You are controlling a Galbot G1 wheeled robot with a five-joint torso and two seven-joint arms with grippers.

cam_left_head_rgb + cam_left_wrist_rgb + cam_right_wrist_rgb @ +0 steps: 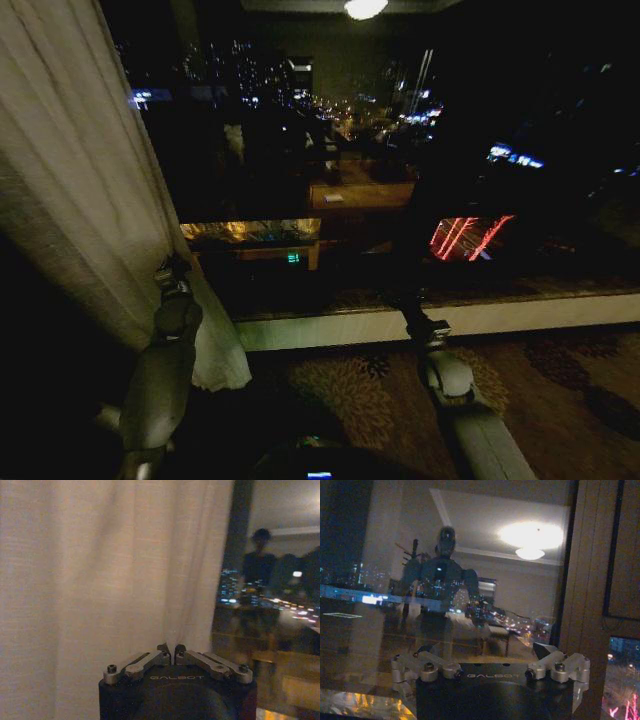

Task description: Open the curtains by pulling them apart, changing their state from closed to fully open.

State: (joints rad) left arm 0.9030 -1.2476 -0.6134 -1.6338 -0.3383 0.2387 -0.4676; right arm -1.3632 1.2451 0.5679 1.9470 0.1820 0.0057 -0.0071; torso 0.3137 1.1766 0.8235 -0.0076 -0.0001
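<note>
A sheer cream curtain (70, 150) with vertical pleats hangs bunched at the left side of the dark window. My left gripper (172, 272) is at its inner edge, a little above the sill. In the left wrist view the curtain (100, 580) sits close in front, and the left gripper (172, 650) is shut on a fold of it near its edge. My right gripper (405, 300) is held up before the bare glass near the window's middle. In the right wrist view the right gripper (487, 662) is open, with nothing between its spread fingers.
The window glass (400, 150) shows night city lights and room reflections. A white sill (340, 325) runs along its base above patterned carpet (560, 390). A dark wooden window frame (585, 580) stands close beside the right gripper.
</note>
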